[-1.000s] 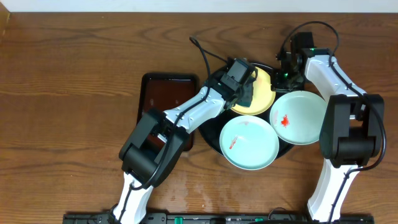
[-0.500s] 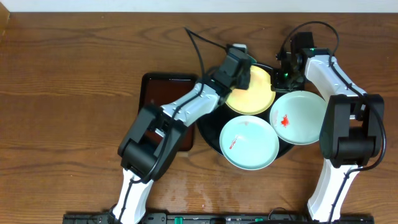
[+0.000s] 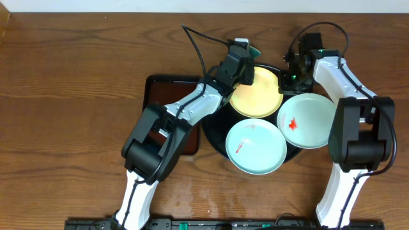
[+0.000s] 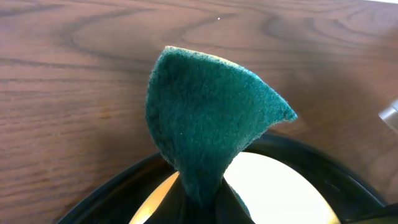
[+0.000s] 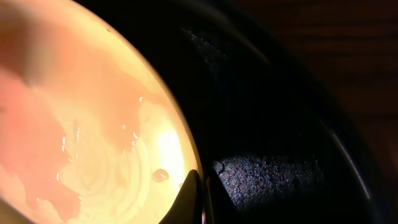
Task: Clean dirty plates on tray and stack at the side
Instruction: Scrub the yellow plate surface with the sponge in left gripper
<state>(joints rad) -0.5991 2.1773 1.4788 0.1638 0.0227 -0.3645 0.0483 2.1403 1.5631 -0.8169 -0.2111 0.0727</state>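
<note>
The pale yellow plate (image 3: 257, 97) lies at the back of the round black tray (image 3: 214, 133). Two aqua-white plates with red smears lie in front, one at the middle (image 3: 255, 145) and one at the right (image 3: 308, 120). My left gripper (image 3: 245, 56) is shut on the blue-green sponge (image 4: 205, 118) and holds it above the tray's far rim, just behind the yellow plate (image 4: 280, 193). My right gripper (image 5: 202, 196) is shut on the yellow plate's right rim (image 5: 81, 124), which shows wet pinkish smears. It also shows in the overhead view (image 3: 289, 80).
A dark brown rectangular tray (image 3: 167, 96) lies left of the black tray, partly under my left arm. Wooden table (image 3: 77, 76) surrounds both. The black tray's floor (image 5: 280, 155) fills the right wrist view beside the plate.
My left gripper has lifted the sponge off the yellow plate and moved it back past the tray's far rim. The right arm and the plates have not moved.
</note>
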